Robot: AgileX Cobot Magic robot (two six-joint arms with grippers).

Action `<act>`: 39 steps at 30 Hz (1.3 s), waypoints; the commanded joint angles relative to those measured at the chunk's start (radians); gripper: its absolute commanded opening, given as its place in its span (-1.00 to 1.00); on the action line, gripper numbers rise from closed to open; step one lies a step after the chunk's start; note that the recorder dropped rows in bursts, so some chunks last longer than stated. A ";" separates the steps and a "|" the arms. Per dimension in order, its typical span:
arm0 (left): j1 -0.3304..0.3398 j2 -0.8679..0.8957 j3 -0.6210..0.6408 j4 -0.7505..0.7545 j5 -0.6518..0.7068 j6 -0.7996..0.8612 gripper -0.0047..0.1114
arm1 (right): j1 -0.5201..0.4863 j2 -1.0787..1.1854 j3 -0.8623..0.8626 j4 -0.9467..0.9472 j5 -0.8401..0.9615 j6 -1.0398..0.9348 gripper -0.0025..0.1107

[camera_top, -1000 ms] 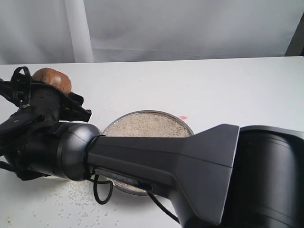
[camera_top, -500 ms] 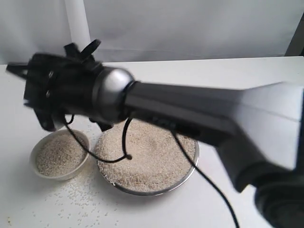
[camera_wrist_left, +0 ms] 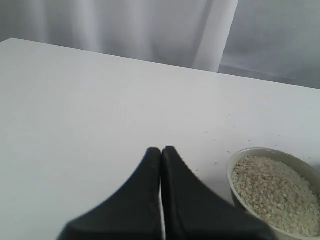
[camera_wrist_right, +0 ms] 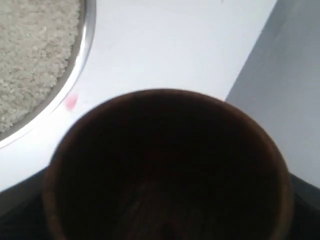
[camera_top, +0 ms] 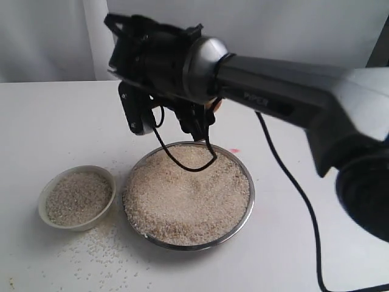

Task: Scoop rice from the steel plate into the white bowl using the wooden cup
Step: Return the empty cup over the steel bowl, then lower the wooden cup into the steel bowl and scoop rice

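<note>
The steel plate [camera_top: 250, 185] sits mid-table, heaped with rice [camera_top: 188, 194]. Left of it stands the white bowl [camera_top: 108, 181], filled with rice [camera_top: 78, 198]. My right gripper [camera_top: 203, 114] hangs above the plate's far rim, shut on the wooden cup [camera_top: 215, 104], of which only a sliver shows there. In the right wrist view the wooden cup [camera_wrist_right: 165, 170] fills the frame, its dark inside holding no rice, with the steel plate's rim [camera_wrist_right: 82, 55] beside it. My left gripper [camera_wrist_left: 161, 150] is shut with nothing in it, well above the table beside the white bowl [camera_wrist_left: 239, 161].
Loose grains [camera_top: 97, 249] lie scattered on the white table in front of the bowl and plate. A small pink mark [camera_top: 234, 150] shows behind the plate. The right arm's black cable [camera_top: 292, 182] trails across the table on the right.
My right arm has swung from over the bowl and to the right with the cup. It now hangs above the plate's far rim, and the rice-filled bowl has come into sight.
</note>
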 commanded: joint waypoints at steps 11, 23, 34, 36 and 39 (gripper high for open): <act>-0.005 -0.002 -0.004 -0.006 -0.006 -0.002 -0.92 | -0.003 0.081 0.148 -0.061 0.000 -0.130 -0.96; -0.005 -0.002 -0.004 -0.006 -0.006 -0.002 -0.92 | -0.002 0.086 0.184 -0.034 -0.017 -0.124 -0.96; -0.005 -0.002 -0.004 -0.006 -0.006 -0.002 -0.92 | 0.007 0.136 0.184 -0.006 -0.068 -0.102 -0.96; -0.005 -0.002 -0.004 -0.006 -0.006 -0.002 -0.92 | 0.010 0.136 0.184 -0.006 -0.075 -0.102 -0.96; -0.005 -0.002 -0.004 -0.006 -0.006 -0.002 -0.92 | 0.019 0.136 0.183 -0.006 -0.082 -0.102 -0.96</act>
